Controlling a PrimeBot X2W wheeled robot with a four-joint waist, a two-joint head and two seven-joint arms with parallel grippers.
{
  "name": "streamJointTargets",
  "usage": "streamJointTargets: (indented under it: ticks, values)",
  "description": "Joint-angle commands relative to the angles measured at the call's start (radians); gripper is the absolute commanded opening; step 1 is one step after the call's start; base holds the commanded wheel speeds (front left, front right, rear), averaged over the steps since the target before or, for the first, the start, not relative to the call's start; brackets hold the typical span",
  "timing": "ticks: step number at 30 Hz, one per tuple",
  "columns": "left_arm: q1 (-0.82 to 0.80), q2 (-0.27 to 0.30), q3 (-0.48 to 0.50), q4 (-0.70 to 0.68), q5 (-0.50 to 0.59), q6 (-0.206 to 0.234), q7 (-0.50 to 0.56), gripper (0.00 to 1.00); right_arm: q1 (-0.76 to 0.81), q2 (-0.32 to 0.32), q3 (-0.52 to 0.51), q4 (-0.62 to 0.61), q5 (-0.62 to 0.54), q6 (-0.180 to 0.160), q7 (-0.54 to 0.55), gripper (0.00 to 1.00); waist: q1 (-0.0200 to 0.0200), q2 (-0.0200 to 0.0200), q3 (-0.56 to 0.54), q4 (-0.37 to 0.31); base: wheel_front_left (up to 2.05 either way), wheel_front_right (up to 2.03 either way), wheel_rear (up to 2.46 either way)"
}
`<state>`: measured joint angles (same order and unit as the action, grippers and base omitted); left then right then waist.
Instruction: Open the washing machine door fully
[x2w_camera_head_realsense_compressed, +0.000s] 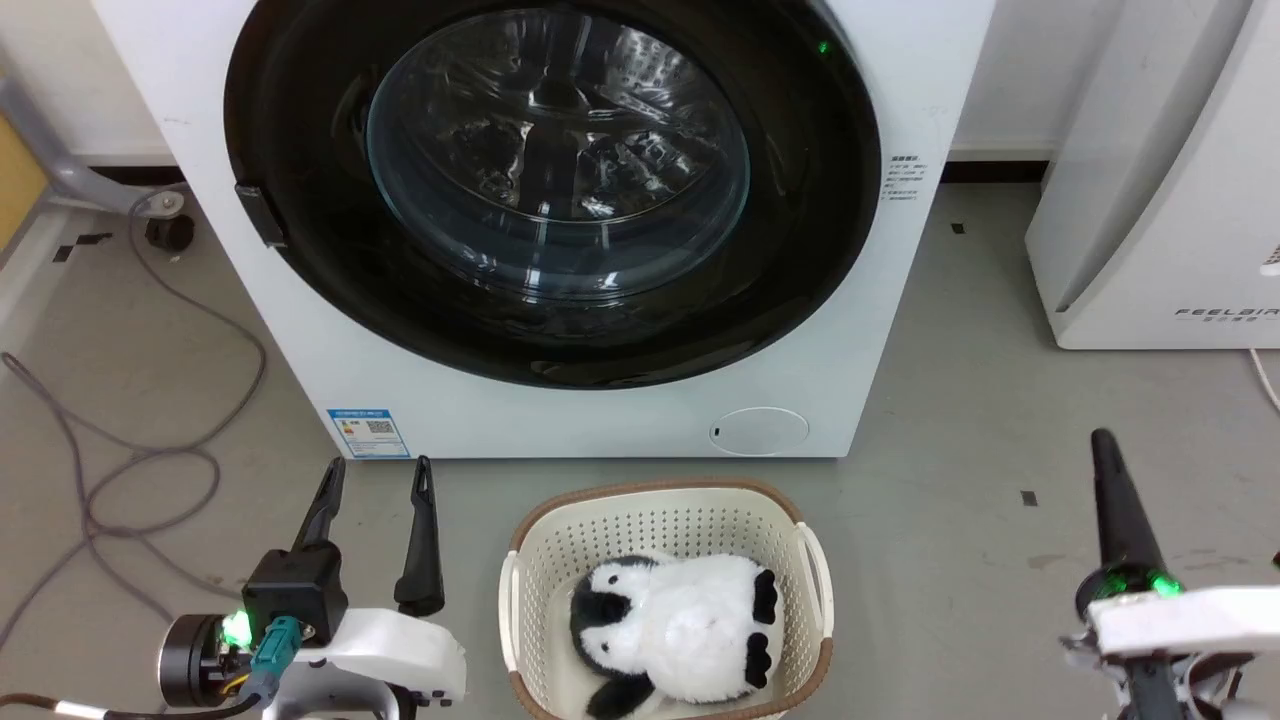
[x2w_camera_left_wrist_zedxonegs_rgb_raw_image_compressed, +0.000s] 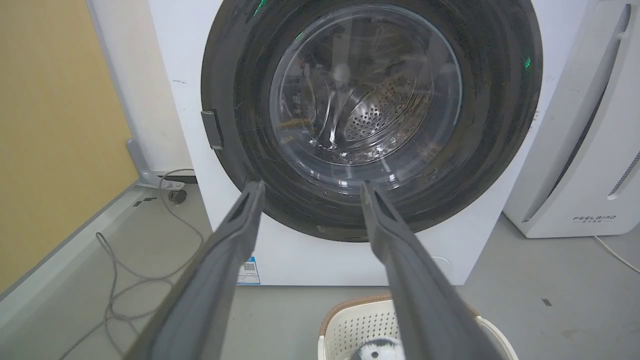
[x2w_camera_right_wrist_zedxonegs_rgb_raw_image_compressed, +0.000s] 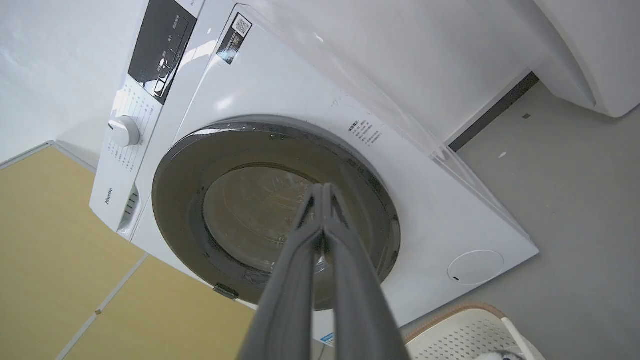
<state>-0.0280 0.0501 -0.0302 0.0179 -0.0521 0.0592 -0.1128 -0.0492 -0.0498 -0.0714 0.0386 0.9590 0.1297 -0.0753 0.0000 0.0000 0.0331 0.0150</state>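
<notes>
Ahead, the washing machine door (x2w_camera_head_realsense_compressed: 550, 190) sits shut, beyond the released left hand (x2w_camera_head_realsense_compressed: 380, 465).

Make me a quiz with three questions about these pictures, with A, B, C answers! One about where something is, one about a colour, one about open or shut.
1. Where is the basket?
A) on the floor in front of the washing machine
B) on top of it
C) inside the drum

2. What colour is the wide ring of the washing machine door?
A) red
B) black
C) yellow

3. How is the left gripper?
A) shut tight
B) open, holding nothing
C) clamped on the door

Answers:
1 A: the basket stands on the grey floor just below the door.
2 B: the ring looks glossy black.
3 B: its two fingers stand apart with floor showing between them.
</notes>
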Motion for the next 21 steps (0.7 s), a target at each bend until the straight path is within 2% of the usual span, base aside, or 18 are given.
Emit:
streamJointTargets:
  ticks: [1,7,21]
  values:
    - [-0.020,0.000,-0.002,0.002,-0.006,0.005,-0.012,1.00,-0.030,0.000,-0.015,0.018,0.055,0.001,0.009,0.00,0.0000,0.0000,0.005,0.003,0.00,0.00,0.00]
    - [-0.033,0.000,-0.006,0.001,-0.011,0.008,-0.024,1.00,-0.104,-0.003,-0.059,0.085,0.135,0.001,0.045,0.00,0.0000,0.0000,0.026,0.014,0.00,0.00,0.00]
    - [-0.088,0.000,-0.017,-0.005,-0.025,0.017,-0.054,1.00,-0.362,-0.082,-0.107,0.258,0.276,0.001,0.124,0.00,0.0000,0.0000,0.110,0.059,0.00,0.00,0.00]
